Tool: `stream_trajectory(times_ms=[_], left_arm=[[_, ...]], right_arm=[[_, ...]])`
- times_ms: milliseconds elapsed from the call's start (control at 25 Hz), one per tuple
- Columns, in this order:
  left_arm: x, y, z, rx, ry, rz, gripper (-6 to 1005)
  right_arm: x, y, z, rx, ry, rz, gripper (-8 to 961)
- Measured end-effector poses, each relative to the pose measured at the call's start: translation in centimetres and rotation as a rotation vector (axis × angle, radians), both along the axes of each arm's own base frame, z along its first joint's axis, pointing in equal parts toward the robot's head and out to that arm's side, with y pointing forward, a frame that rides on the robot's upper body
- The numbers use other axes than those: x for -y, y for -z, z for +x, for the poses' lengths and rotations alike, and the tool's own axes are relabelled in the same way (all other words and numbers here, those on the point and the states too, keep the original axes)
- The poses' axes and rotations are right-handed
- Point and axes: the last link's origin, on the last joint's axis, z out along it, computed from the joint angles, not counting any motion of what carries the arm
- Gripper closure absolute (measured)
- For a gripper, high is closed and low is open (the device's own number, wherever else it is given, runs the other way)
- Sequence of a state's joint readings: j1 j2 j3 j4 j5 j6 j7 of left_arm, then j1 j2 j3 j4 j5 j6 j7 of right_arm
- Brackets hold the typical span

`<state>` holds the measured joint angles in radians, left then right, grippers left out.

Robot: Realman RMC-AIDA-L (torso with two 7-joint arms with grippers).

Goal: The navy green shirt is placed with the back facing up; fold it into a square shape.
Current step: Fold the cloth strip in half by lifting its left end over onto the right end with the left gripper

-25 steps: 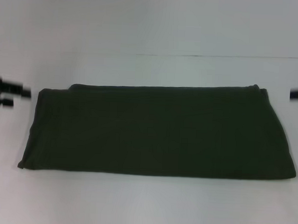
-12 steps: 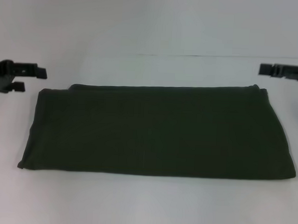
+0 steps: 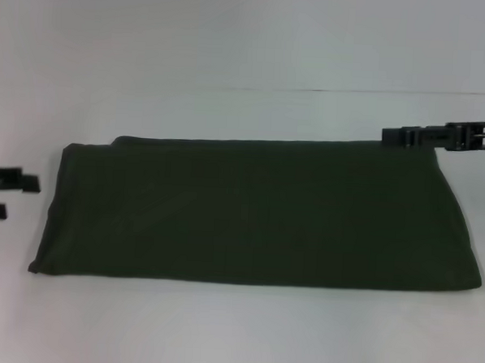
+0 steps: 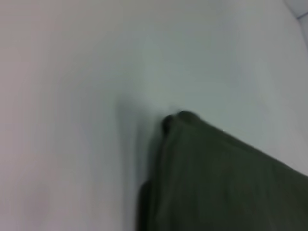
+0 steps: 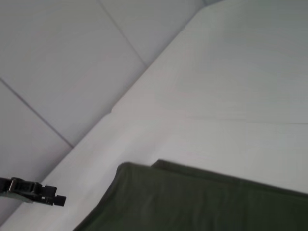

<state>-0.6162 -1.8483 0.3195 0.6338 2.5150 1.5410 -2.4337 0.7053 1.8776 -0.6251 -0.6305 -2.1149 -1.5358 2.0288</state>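
Note:
The navy green shirt (image 3: 257, 211) lies flat on the white table (image 3: 250, 44), folded into a long, wide rectangle with its plain side up. No lettering shows. My left gripper (image 3: 12, 196) is open, just off the shirt's left edge and apart from it. It also shows far off in the right wrist view (image 5: 36, 191). My right gripper (image 3: 391, 135) reaches in from the right, over the shirt's back right corner. The left wrist view shows a shirt corner (image 4: 180, 120). The right wrist view shows the shirt's back left corner (image 5: 130, 171).
The white table spreads on all sides of the shirt. A thin seam line (image 3: 353, 91) runs across it behind the shirt. In the right wrist view, the table's far edge (image 5: 144, 77) meets a pale panelled wall (image 5: 62, 57).
My left gripper has moved from beside the back left corner toward me, along the shirt's left edge. My right gripper has moved in leftward, over the back right corner. The shirt has not moved.

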Motion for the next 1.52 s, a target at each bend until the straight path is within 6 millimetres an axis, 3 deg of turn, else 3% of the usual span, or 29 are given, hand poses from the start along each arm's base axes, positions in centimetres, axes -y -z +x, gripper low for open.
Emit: stream_trajectory(times_ms=[480, 1520], left_arm=[[2.6, 2.0, -2.5, 0.044, -0.161, -0.022, 73], [2.4, 5.1, -2.7, 0.121, -0.289, -0.041, 73]], right_arm=[[0.1, 1.4, -0.6, 0.039, -0.037, -0.050, 151], [-0.2, 0.9, -0.8, 0.032, -0.032, -0.046, 152]])
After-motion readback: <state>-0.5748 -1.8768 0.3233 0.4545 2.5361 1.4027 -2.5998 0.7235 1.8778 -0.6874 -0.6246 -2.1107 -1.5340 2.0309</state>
